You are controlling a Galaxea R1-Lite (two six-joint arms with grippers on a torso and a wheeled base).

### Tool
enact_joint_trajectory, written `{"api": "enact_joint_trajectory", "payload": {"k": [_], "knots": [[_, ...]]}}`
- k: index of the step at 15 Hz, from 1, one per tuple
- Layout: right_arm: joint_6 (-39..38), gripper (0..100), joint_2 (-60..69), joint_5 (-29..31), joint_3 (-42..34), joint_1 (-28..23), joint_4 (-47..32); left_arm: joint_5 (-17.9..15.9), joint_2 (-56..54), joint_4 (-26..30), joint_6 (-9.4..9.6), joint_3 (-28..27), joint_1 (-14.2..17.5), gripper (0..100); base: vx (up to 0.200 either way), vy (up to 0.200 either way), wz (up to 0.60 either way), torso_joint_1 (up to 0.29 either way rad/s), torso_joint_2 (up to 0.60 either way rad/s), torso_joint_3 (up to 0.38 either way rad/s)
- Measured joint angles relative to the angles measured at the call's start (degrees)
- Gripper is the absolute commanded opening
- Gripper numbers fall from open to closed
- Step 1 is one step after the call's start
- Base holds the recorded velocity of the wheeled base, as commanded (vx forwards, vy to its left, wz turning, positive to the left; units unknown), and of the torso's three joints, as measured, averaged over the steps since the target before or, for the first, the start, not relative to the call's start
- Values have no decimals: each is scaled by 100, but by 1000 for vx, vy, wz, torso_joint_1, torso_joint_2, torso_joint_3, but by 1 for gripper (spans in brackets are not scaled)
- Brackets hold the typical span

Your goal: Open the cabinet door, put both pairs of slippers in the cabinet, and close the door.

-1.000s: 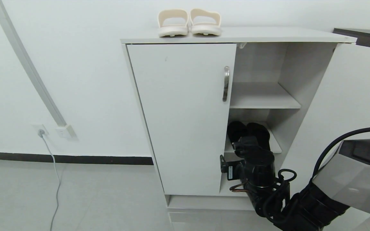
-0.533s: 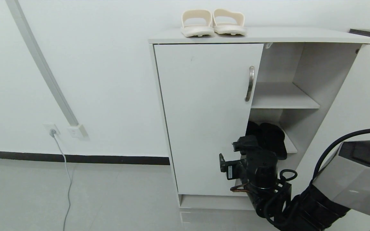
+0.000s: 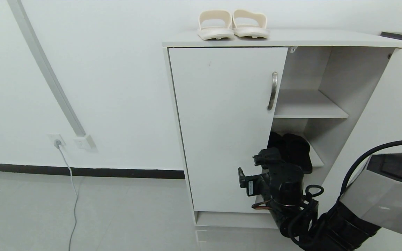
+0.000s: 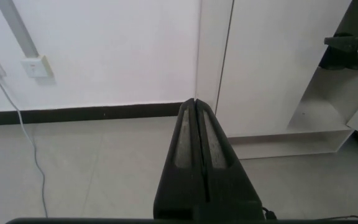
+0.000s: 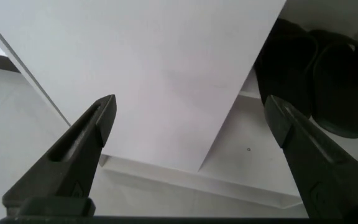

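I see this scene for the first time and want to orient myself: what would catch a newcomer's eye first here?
The cream slippers stand out first, sitting side by side on top of the white cabinet. Next comes its open right door, which reveals the black slippers on a lower shelf inside. The right pincer, open, hangs in front of the cabinet near them.
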State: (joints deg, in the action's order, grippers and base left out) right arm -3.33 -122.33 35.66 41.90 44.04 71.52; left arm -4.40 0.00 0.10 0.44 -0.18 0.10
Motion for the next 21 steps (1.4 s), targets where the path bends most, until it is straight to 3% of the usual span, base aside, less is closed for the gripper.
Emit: {"api": "enact_joint_trajectory", "payload": {"k": [6,21], "knots": [[0,100,0,0,5,60,43,0,0,0,0,0,-2,0,0,0,0,1,-44,-46],[44,100,39,4,-56,179,62,0,0,0,5,0,0,0,0,0,0,93,-433,-340]]}}
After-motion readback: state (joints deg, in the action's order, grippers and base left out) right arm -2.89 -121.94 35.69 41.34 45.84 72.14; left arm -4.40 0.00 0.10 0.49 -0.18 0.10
